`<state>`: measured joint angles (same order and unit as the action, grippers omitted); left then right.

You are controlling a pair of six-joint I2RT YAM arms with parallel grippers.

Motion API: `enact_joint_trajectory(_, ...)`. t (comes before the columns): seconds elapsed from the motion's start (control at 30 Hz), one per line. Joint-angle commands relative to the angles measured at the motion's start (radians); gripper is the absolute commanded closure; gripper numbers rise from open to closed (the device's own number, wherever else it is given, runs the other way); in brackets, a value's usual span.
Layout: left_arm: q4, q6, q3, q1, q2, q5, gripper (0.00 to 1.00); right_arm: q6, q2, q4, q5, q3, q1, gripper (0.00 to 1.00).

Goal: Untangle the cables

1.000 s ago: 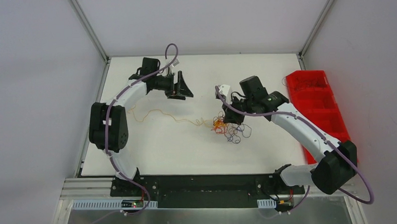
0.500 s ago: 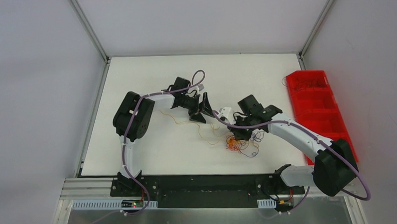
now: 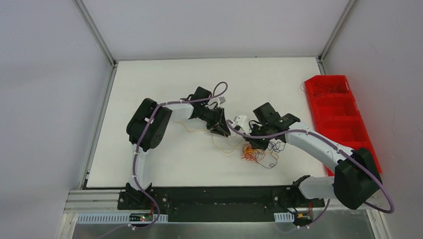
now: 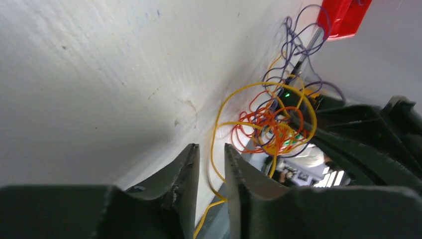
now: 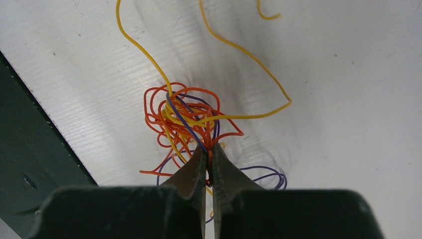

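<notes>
The cables (image 3: 254,151) are a tangle of thin orange, yellow and purple wires on the white table, right of centre. My right gripper (image 3: 251,144) is low over the tangle. In the right wrist view this gripper (image 5: 209,148) is shut, pinching orange and purple strands of the ball (image 5: 181,117). A long yellow strand (image 5: 249,56) loops away from it. My left gripper (image 3: 224,131) sits just left of the tangle. Its jaws (image 4: 211,147) stand a narrow gap apart. A yellow cable (image 4: 215,129) runs between them, untouched by either finger.
A red compartment bin (image 3: 339,112) stands along the table's right edge, also in the left wrist view as the red bin (image 4: 346,17). A thin yellow strand (image 3: 218,143) trails left of the tangle. The black rail (image 3: 217,196) borders the near edge.
My left arm moved lower and a little nearer to the tangle, and its wide jaws narrowed around a yellow strand. The right gripper dragged the tangle a little nearer and rightward.
</notes>
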<state>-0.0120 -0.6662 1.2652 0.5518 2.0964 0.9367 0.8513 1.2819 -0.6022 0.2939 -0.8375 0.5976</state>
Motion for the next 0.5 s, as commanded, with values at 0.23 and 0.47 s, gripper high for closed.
enact_joint_trajectory(0.23,-0.276,0.249,0.279,-0.282,-0.17,-0.041,1.0,0.077,-0.13,-0.104,-0.053,0.069,-0.042,0.94)
enact_joint_trajectory(0.47,-0.437,0.328,0.677,-0.592,-0.076,-0.075,1.0,0.16,-0.245,-0.232,-0.052,0.118,-0.126,0.94)
